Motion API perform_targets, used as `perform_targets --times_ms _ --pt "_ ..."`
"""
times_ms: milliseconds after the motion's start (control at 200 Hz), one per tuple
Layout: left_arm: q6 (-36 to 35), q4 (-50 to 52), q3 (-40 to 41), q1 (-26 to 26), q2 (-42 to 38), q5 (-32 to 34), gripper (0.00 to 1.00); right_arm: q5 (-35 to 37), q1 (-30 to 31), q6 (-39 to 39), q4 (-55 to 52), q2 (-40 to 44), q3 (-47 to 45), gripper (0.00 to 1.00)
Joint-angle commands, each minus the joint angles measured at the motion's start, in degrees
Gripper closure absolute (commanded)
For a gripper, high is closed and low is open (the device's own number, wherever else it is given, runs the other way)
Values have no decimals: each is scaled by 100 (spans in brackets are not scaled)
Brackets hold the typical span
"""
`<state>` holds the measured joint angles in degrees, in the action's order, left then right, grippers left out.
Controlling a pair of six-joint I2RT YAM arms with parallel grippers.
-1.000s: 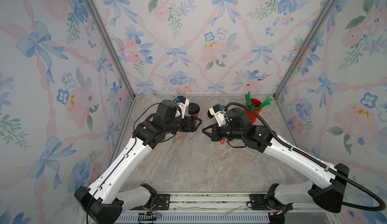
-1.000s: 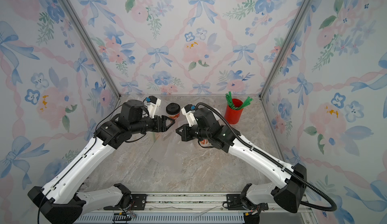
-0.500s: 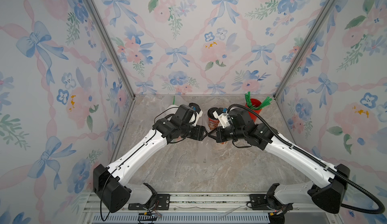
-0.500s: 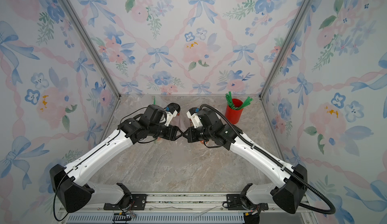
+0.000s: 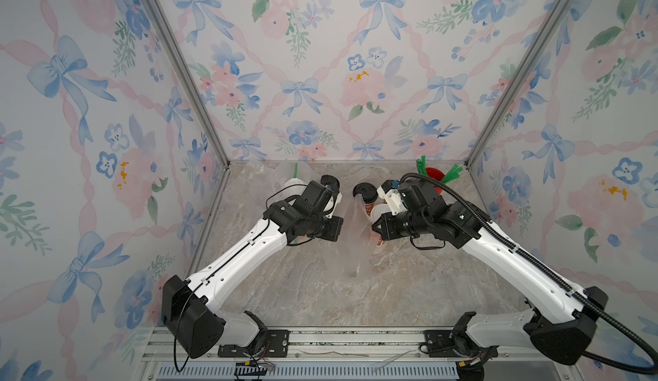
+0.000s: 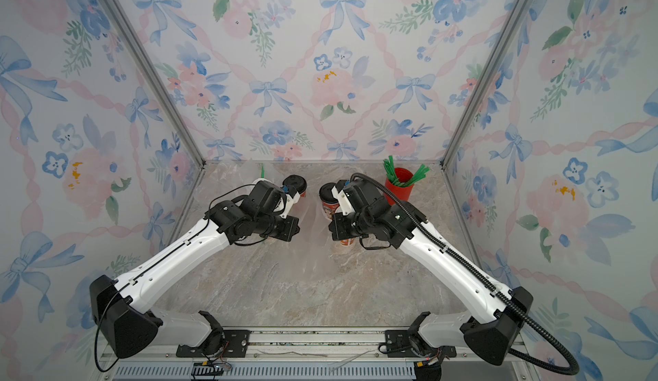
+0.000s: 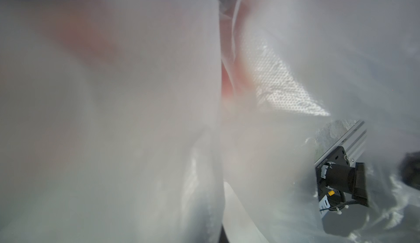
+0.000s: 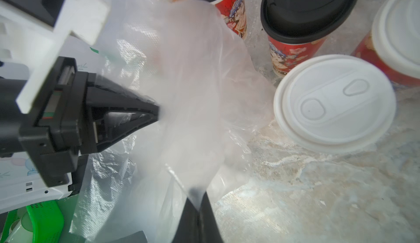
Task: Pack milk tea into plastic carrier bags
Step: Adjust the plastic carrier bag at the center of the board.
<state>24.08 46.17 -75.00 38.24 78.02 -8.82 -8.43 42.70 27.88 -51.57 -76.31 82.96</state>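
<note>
Item: carrier bag [image 8: 193,94], held btw both arms over desk [image 8: 318,196]. Chg: your L jaws, open a sec ago, now pinch its film; R jaws grip the opposite edge. Milk tea cups [image 8: 334,103] stand just beside it, outside; likely next: spread mouth

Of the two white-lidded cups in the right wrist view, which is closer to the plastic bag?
The cup with its whole white lid showing, beside the plastic bag. The other white-lidded cup is cut off by the frame, farther away.
</note>
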Motion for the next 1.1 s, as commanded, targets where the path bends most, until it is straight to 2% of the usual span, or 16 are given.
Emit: perform_targets --times_ms 0,210,345,415,490,595,730,905,1095 --pt "62 381 -179 -1 -224 341 100 584 -47 1 -848 -251 404 100" --pt "195 734 -219 -55 -418 520 100 1014 27 -72 -1623 -614 938 100" --pt "377 678 -103 -45 -368 339 100 647 178 -43 -1298 -727 893 100" --pt "459 662 -111 -8 -227 328 100 332 268 85 -907 -752 761 92" --pt "540 563 -120 43 -156 332 100 203 396 232 -662 -850 796 73" --pt "645 346 -129 70 -151 234 100 267 585 341 -545 -1019 1025 52" --pt "721 201 -73 87 -169 150 100 376 731 589 -289 -1176 1181 37" --pt "845 30 77 96 -230 78 100 658 702 1255 191 -1407 1031 28" --pt "931 -71 135 103 -295 31 100 314 492 1795 1124 -1684 581 27"
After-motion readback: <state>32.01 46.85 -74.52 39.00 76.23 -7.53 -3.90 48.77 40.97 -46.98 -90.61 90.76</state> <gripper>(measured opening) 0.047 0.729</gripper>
